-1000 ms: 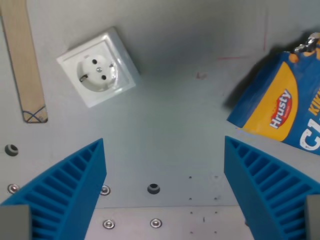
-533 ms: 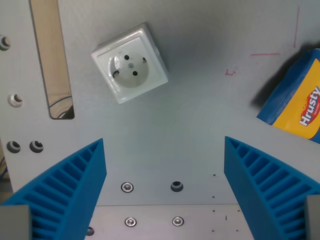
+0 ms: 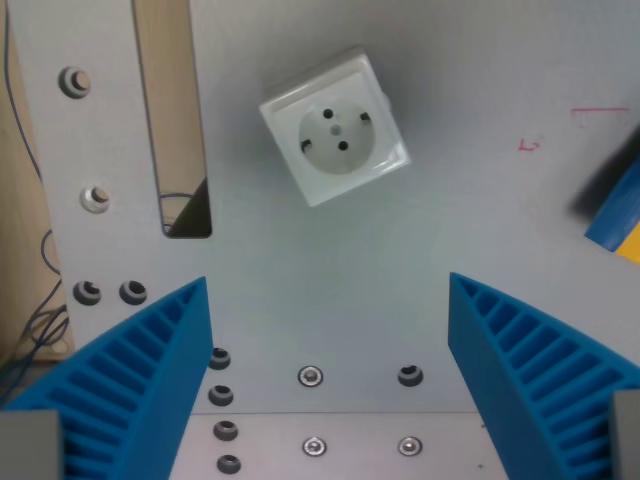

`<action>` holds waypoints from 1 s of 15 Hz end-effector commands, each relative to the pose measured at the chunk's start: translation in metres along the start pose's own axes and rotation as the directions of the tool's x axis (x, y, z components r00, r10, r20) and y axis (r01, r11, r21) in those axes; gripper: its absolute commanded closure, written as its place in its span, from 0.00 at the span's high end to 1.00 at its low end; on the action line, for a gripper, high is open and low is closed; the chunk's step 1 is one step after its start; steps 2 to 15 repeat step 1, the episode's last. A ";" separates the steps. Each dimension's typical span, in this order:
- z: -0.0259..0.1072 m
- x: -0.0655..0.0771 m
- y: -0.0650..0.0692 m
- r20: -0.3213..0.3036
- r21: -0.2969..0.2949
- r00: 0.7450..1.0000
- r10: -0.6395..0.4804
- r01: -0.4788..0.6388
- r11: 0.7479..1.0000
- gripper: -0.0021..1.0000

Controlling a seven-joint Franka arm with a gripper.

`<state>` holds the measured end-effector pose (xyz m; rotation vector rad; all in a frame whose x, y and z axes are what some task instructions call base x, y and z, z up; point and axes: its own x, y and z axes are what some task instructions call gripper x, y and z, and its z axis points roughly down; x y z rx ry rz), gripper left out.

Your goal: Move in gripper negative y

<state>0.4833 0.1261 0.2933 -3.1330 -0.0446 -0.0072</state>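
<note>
Looking straight down from the wrist, the gripper (image 3: 330,385) is spread wide, its two ribbed blue fingers (image 3: 135,390) sitting far apart at the bottom corners of the wrist view, and there is nothing between them but bare grey table (image 3: 330,260). No grasp here: the jaws are released, holding nothing and touching nothing that can be seen. Up above the gap, a little toward the wrist view's left of centre, sits a white wall socket (image 3: 335,127), a square block turned at an angle, its round face with two pin holes looking up at the camera; it lies flat on the table, well clear of both fingers. To the wrist view's left of the socket runs a long narrow slot (image 3: 172,110) cut through the table, tan surface showing through it and a dark corner at its lower end. Further left the table edge appears, with a wooden surface (image 3: 22,250) and thin dark cables (image 3: 45,300) beyond it. Bolts and screw holes (image 3: 311,376) dot the table near the fingers, several of them lying right in the open gap. Over at the wrist view's right edge, a blue and yellow package corner (image 3: 618,215) just peeks in, with small red marks (image 3: 528,146) on the table near it, apart from the right-hand finger below.
</note>
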 end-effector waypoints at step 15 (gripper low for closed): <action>-0.002 0.008 -0.015 0.011 -0.012 1.000 0.021 -0.021 1.000 1.00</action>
